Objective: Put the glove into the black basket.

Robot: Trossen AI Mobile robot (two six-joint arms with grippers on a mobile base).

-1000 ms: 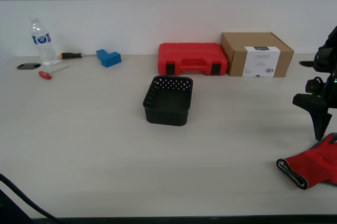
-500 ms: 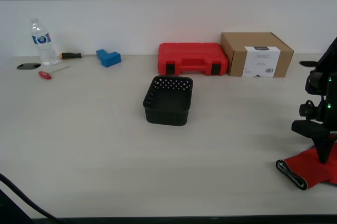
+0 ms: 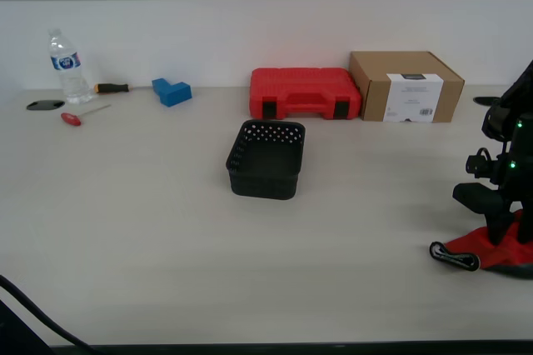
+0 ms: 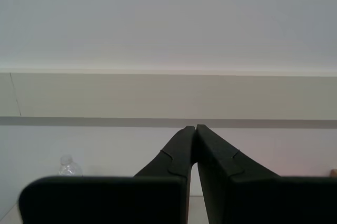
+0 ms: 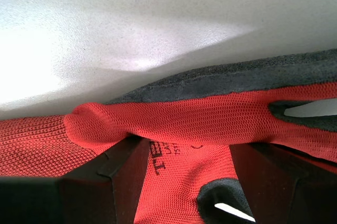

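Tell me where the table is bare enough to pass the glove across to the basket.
The table is bare along the near edge and between the black basket and the glove under my first gripper. It is crowded along the wall: water bottle, blue block, red case, cardboard box.

Glove [image 5: 210,116] red knit, dark grey palm parts, black-edged cuff, black print on the red. Black basket [image 3: 266,159] black, perforated sides. Tool case [image 3: 305,92] red, black latches. Cardboard box [image 3: 405,86] brown with white label. Block [image 3: 171,91] blue. Bottle [image 3: 66,67] clear, blue label. Counter [image 3: 150,230] pale beige-grey. My first gripper [image 5: 184,179] and my second gripper [image 4: 195,132] black.
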